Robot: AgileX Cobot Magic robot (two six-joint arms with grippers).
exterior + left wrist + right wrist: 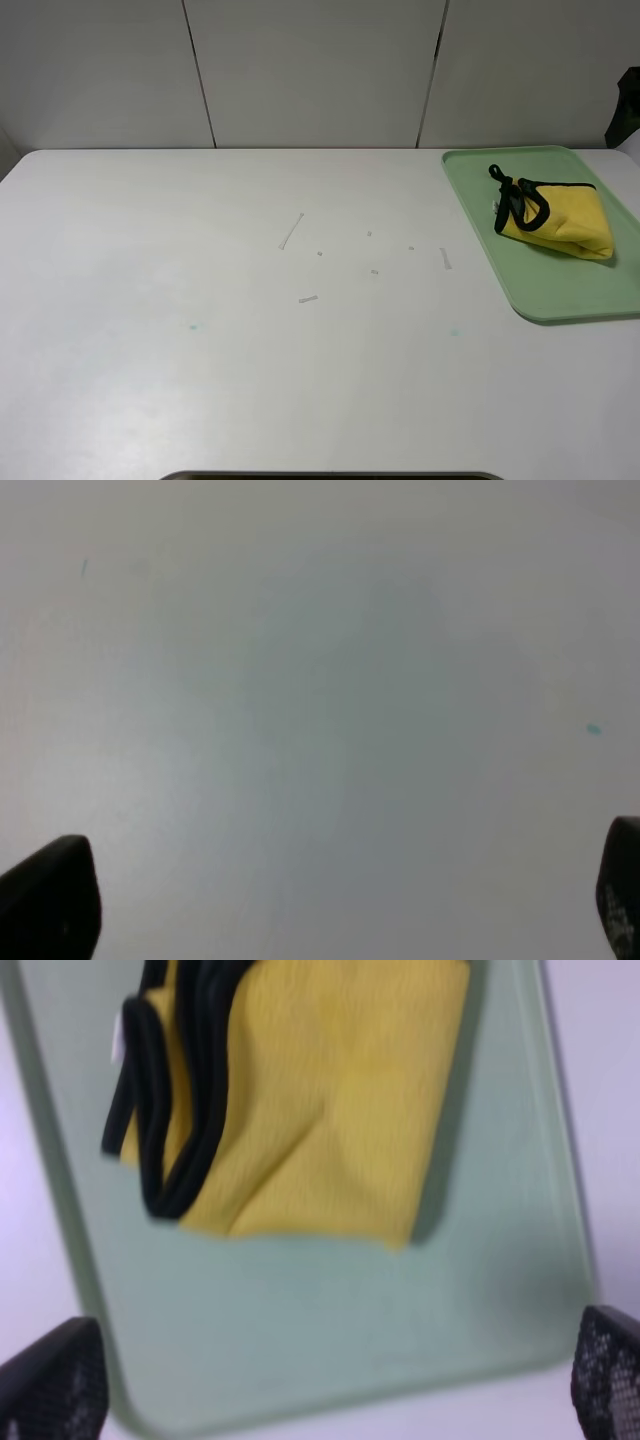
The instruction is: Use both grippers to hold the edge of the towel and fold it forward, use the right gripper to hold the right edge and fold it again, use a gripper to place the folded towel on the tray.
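Observation:
The folded yellow towel (560, 218) lies on the pale-green tray (560, 290) at the table's right side, its black-trimmed edge (528, 205) bunched toward the left. In the right wrist view the towel (330, 1100) rests on the tray (330, 1310), with its black trim (165, 1175) showing. My right gripper (330, 1375) hovers over the tray, open, fingers wide apart and empty. My left gripper (335, 900) is open over bare white table, holding nothing. Part of my right gripper appears in the exterior high view.
The white table (250, 330) carries a few small scraps near its middle (291, 231) and faint teal marks (193, 326). A dark shape (626, 105) pokes in at the right edge behind the tray. A grey panelled wall stands behind.

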